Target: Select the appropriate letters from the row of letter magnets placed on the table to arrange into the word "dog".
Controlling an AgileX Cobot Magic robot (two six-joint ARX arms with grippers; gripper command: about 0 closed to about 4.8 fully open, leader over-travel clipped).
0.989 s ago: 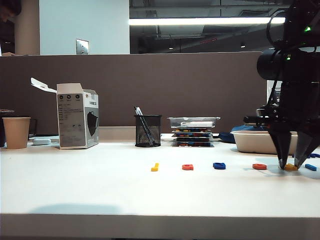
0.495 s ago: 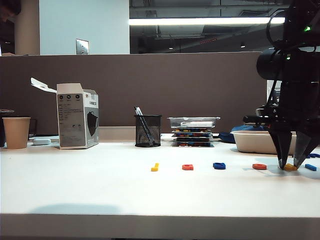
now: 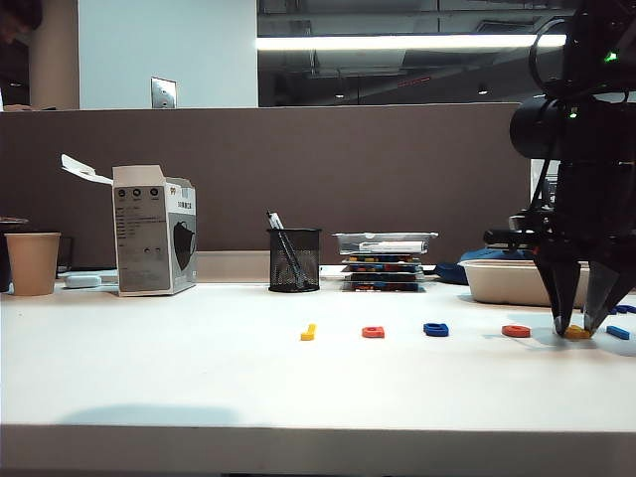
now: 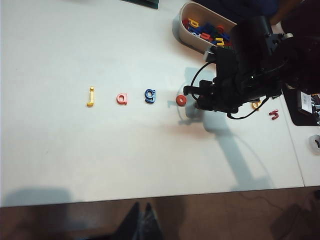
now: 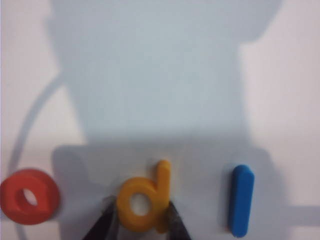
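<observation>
- I am pressing my right tool (image 5: 139, 220) down at the far right end of the row, its two dark fingers (image 5: 102, 225) narrowed onto either flank of the yellow "d" (image 5: 142, 200), which is lying flat on the white bench (image 3: 199, 378); the letter is not yet lifted.
- I am judging this to be the first pick of the word: the red-orange "o" (image 5: 29, 196) is sitting just beside my right tool on one side and a light blue stick letter (image 5: 241, 199) on the other.
- The dark blue "g" (image 4: 150, 95) is waiting further along the row, beyond the "o", with a squarish red-orange letter (image 4: 121, 99) and a thin yellow letter (image 4: 90, 96) past it.
- Next I am needing a clean lift without nudging either neighbour, then a carry to open bench.
- My left tool is holding still, shut and empty.
- Behind my right tool a tray of spare letters (image 4: 200, 35) is standing; a mesh pen cup (image 3: 294, 259), a carton (image 3: 154, 231) and a paper cup (image 3: 32, 262) are lining the grey partition well away.
</observation>
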